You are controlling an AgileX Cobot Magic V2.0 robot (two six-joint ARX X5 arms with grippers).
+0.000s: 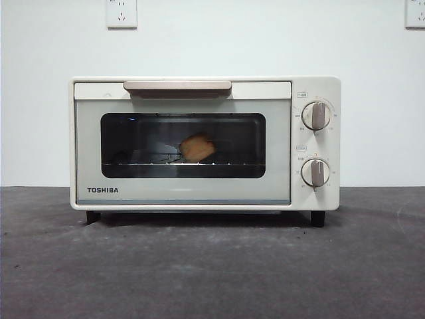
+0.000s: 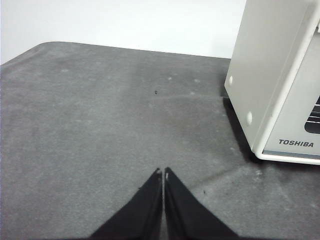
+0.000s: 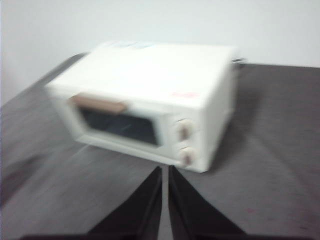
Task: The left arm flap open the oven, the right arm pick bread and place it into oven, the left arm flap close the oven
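The cream-white TOSHIBA oven [image 1: 204, 143] stands in the middle of the table with its door shut and its tan bar handle [image 1: 177, 87] at the top. The orange-tan bread [image 1: 197, 147] lies on the rack inside, seen through the dark glass window. My left gripper [image 2: 163, 172] is shut and empty, low over the grey table beside the oven's side wall [image 2: 270, 75]. My right gripper [image 3: 165, 169] is shut and empty, held above and in front of the oven [image 3: 150, 100], whose view is blurred. Neither arm shows in the front view.
The grey felt table top [image 1: 212, 266] spreads in front of the oven and off to its side [image 2: 100, 125]. A white wall with two sockets [image 1: 121, 13] stands behind. Two round knobs [image 1: 316, 115] sit on the oven's right panel.
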